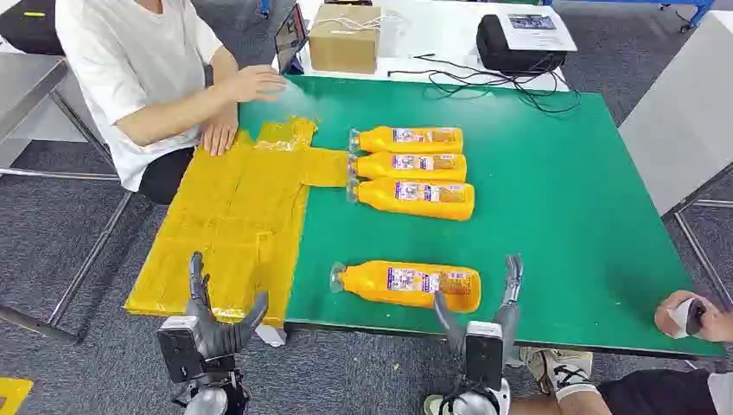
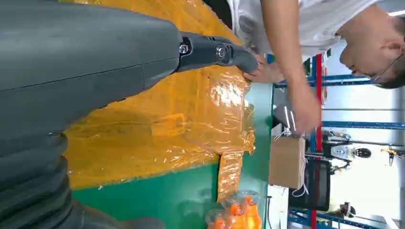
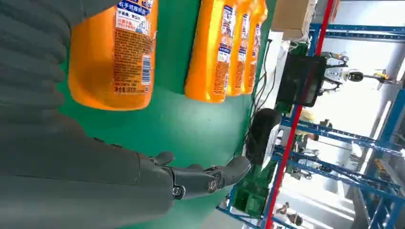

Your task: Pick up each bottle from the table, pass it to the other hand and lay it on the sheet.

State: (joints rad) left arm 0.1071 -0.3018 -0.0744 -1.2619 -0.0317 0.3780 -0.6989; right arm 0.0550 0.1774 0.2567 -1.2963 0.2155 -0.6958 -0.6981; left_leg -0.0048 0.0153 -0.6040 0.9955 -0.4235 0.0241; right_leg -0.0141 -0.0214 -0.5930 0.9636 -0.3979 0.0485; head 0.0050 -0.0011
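From the head view, four orange bottles lie on their sides on the green table [image 1: 553,190], caps toward the yellow sheet [image 1: 229,225]: three in a touching row [image 1: 411,164], the top two with caps at the sheet's edge, and a near bottle [image 1: 406,284] alone by the front edge, all filled with orange liquid. The left hand [image 1: 216,316] hangs over the sheet's near edge, fingers spread, empty; the right hand [image 1: 480,303] sits just in front of the near bottle's base, fingers apart, holding nothing. A person [image 1: 138,69] rests a hand on the sheet's far corner; a cardboard box [image 1: 344,39] stands beyond, closed. The left wrist view shows a finger [image 2: 215,51] over crinkled sheet. The right wrist view shows the near bottle's base beside the thumb [image 3: 205,176], not touching.
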